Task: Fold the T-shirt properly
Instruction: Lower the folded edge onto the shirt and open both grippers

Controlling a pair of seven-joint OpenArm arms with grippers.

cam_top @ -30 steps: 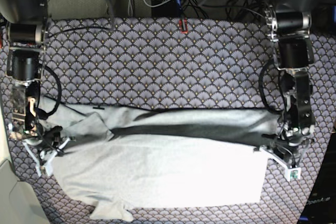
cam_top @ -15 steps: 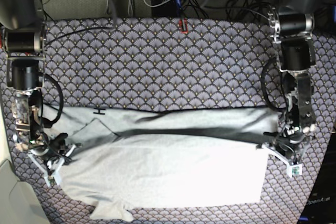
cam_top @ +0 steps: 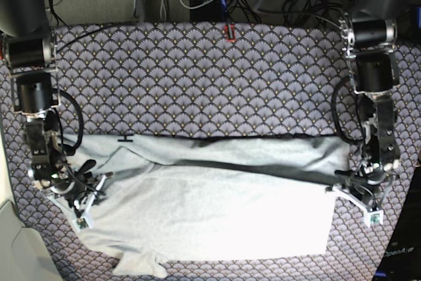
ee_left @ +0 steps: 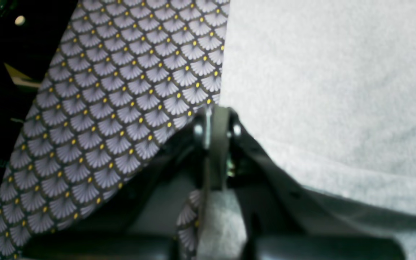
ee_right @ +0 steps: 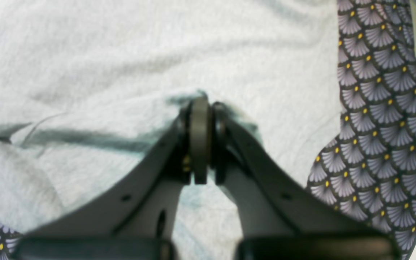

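T-shirt (cam_top: 210,215) flat on fan-patterned cloth (cam_top: 197,77), both tools pinching edges.

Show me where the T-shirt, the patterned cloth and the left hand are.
T-shirt (cam_top: 217,215): base view, middle of the flat grey body.
patterned cloth (cam_top: 197,77): base view, bare part behind the shirt.
left hand (ee_left: 213,119): left wrist view, tips pressed together at the shirt's edge.

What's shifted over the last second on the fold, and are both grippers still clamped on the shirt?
Both grippers have shifted the folded-over edge of the T-shirt only a little; the dark gap under the fold narrowed. The right gripper moved most, down and inward; the left gripper only slightly. Both stay shut on the fabric. The near hem, sleeve and patterned cloth are unchanged.
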